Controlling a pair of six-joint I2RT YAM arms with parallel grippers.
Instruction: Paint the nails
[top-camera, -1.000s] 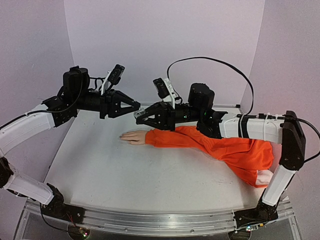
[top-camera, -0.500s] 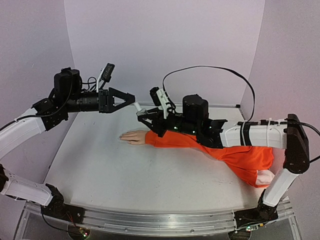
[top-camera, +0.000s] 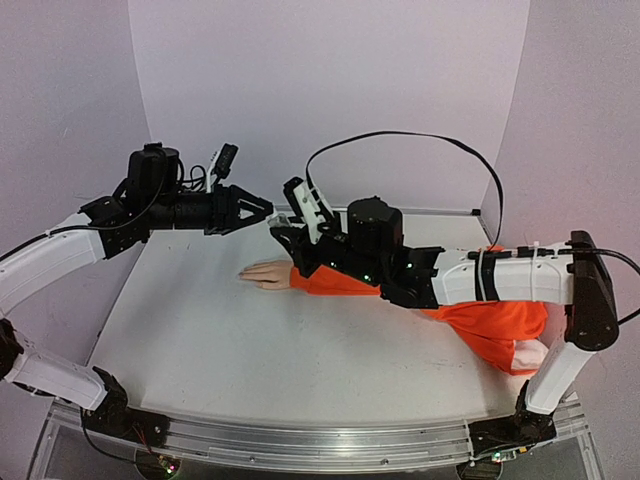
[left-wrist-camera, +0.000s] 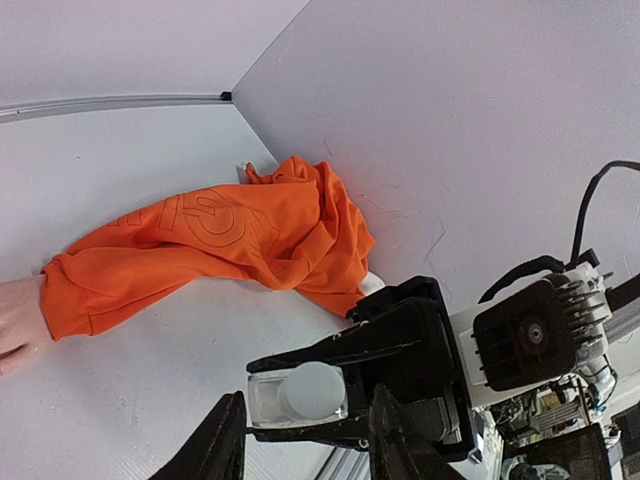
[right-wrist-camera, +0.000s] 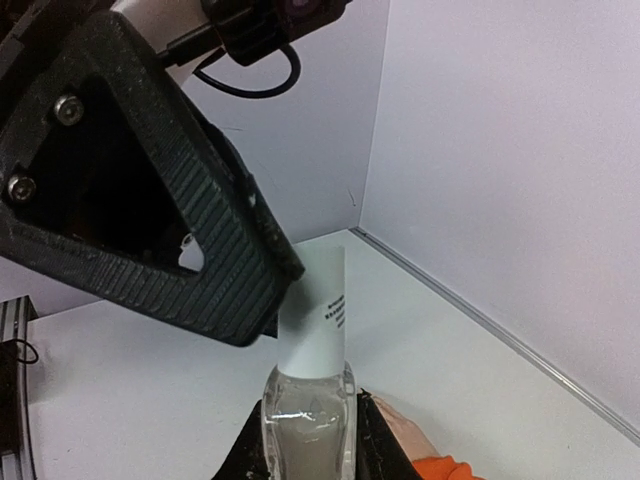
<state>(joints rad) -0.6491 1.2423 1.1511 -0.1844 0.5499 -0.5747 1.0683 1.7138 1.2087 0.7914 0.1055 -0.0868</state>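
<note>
A small clear bottle with a white cap stands between the fingers of my right gripper, which is shut on its glass body. My left gripper faces the cap end-on, jaws apart on either side of it with gaps showing; one ribbed finger lies against the cap's side. Both grippers meet above the table. Below them lies the pale mannequin hand in its orange sleeve. The nails are too small to make out.
The orange sleeve trails right across the white table under my right arm. Lilac walls close in the back and both sides. A black cable loops above the right wrist.
My left gripper drew back from the cap, opened wide, then came back around it with narrower jaws. My right arm shifted left, still holding the bottle.
</note>
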